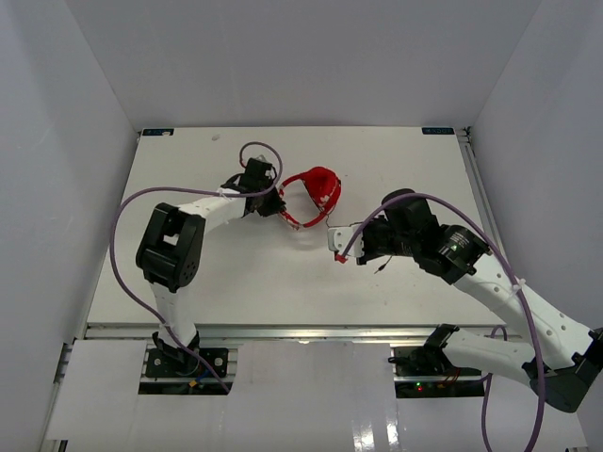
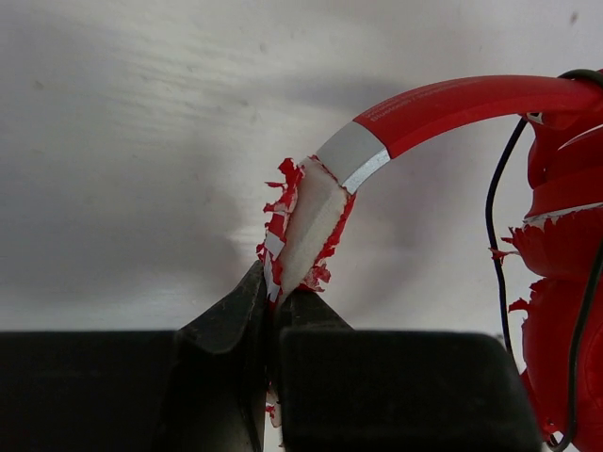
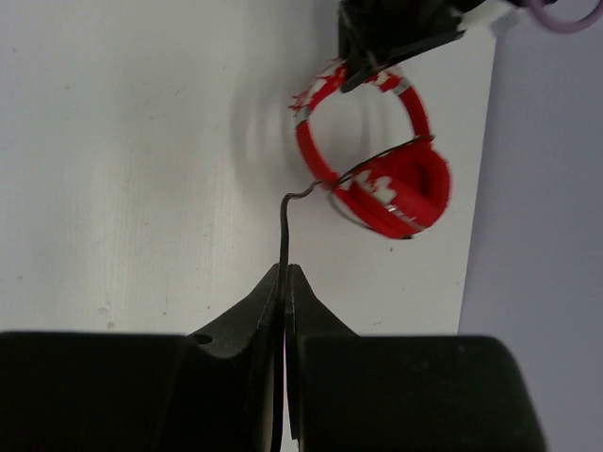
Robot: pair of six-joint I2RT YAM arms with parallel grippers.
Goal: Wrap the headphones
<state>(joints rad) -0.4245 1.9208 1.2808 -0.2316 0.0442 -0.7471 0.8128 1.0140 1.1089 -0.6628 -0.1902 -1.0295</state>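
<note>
The red headphones (image 1: pixel 316 193) stand on the white table (image 1: pixel 236 282) a little behind its middle, the two earcups (image 2: pixel 565 245) together at the far right end. My left gripper (image 1: pixel 275 203) is shut on the frayed, whitish padded part of the headband (image 2: pixel 306 226); its jaws (image 2: pixel 275 297) pinch it from both sides. The thin black cable (image 3: pixel 285 226) runs from the earcups (image 3: pixel 400 188) toward my right gripper (image 3: pixel 285 273), which is shut on it. In the top view that right gripper (image 1: pixel 341 247) sits just in front and to the right of the headphones.
Thick purple robot cables (image 1: pixel 122 235) loop over the left arm and along the right arm (image 1: pixel 513 282). Grey walls enclose the table on three sides. A metal rail (image 1: pixel 283 330) runs along the near edge.
</note>
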